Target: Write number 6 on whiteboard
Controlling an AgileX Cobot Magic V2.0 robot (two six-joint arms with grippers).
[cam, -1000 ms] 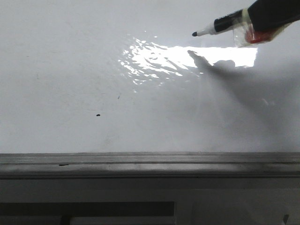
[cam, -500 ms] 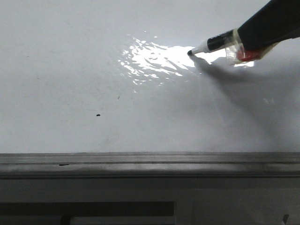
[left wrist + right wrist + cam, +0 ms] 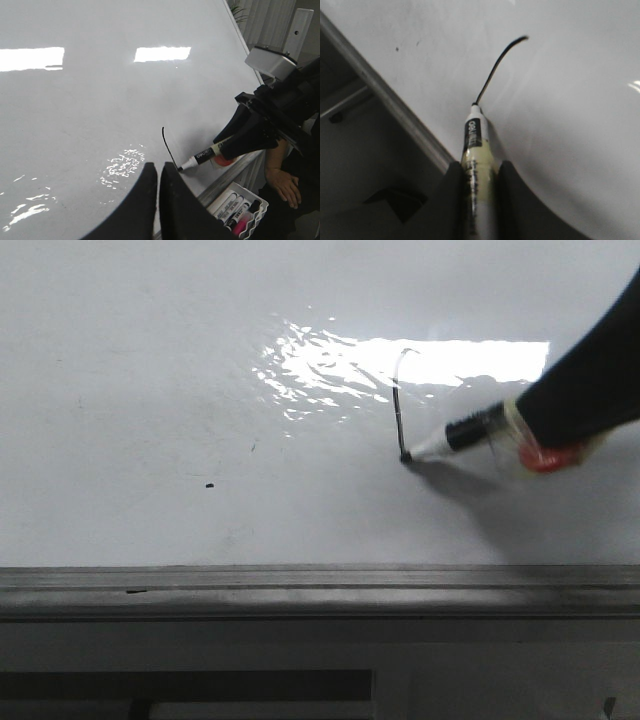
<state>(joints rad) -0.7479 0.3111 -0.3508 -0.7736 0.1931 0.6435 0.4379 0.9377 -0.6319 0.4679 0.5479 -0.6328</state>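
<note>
On whiteboard [image 3: 150, 360], running down from bright glare, number 6 [image 3: 400, 405] only begun: one thin black stem. Marker [image 3: 445, 443] tip touching stem's low end, right pincer [image 3: 479, 172] closed tight on marker. Left pincer [image 3: 157, 172] closed, holding nothing. Risk: glossy board slippery, tip may skid, loop may come out crooked or miss stem. Grey ledge [image 3: 320, 585] below stem; tray of markers [image 3: 237, 207] past ledge.

Marker [image 3: 455, 438] tip on whiteboard [image 3: 150, 360], right of dot [image 3: 209, 484].
</note>
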